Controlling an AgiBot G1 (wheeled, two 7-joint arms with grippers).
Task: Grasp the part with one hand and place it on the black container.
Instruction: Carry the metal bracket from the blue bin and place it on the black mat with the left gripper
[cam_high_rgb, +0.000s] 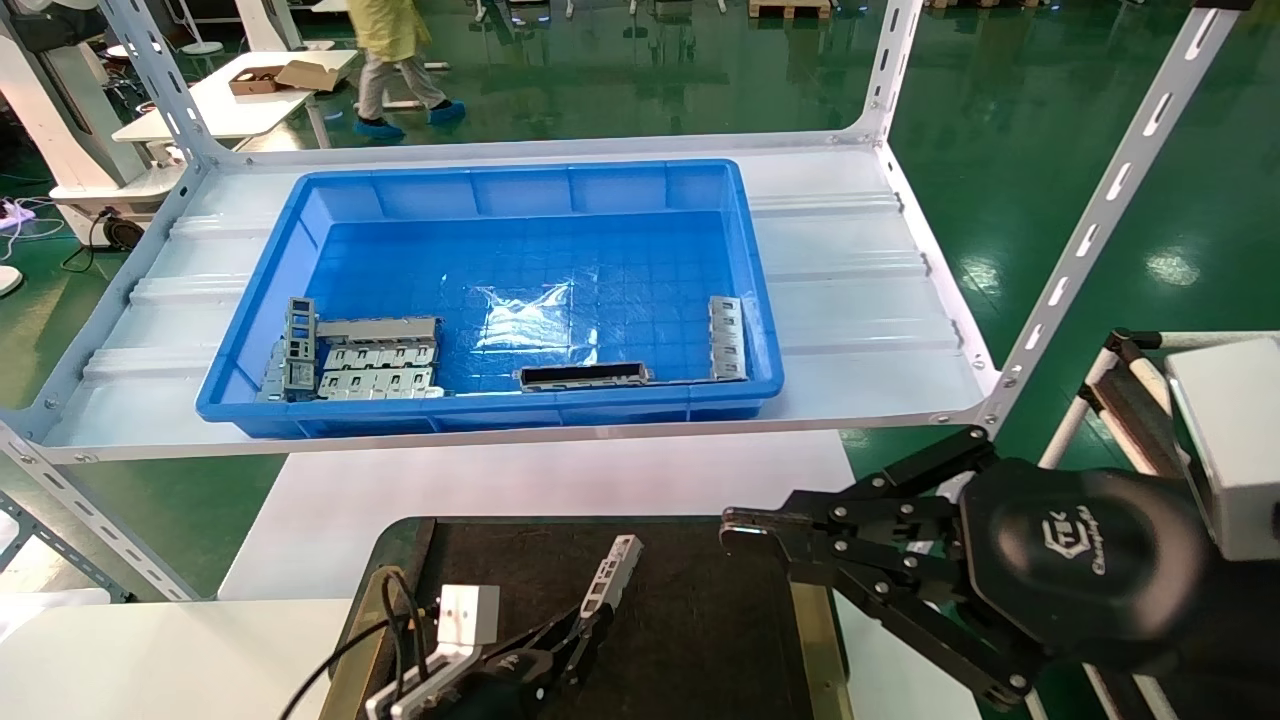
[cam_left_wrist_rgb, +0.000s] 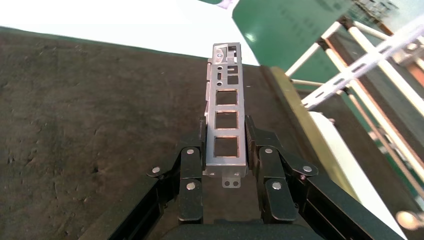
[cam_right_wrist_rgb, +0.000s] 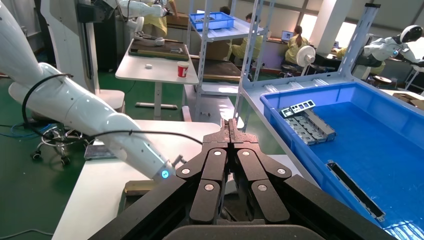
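left gripper (cam_left_wrist_rgb: 226, 150) clamped on part (cam_left_wrist_rgb: 226, 120) at its near end, over black container (cam_left_wrist_rgb: 90, 115); looked light, stiff, slick metal, grip by long edges; right gripper (cam_right_wrist_rgb: 231, 131) closed, empty, parked beside.

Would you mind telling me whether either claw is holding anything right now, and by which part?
The left claw holds the part by one end, fingers on its two long sides, over the black container. The right claw is shut and empty.
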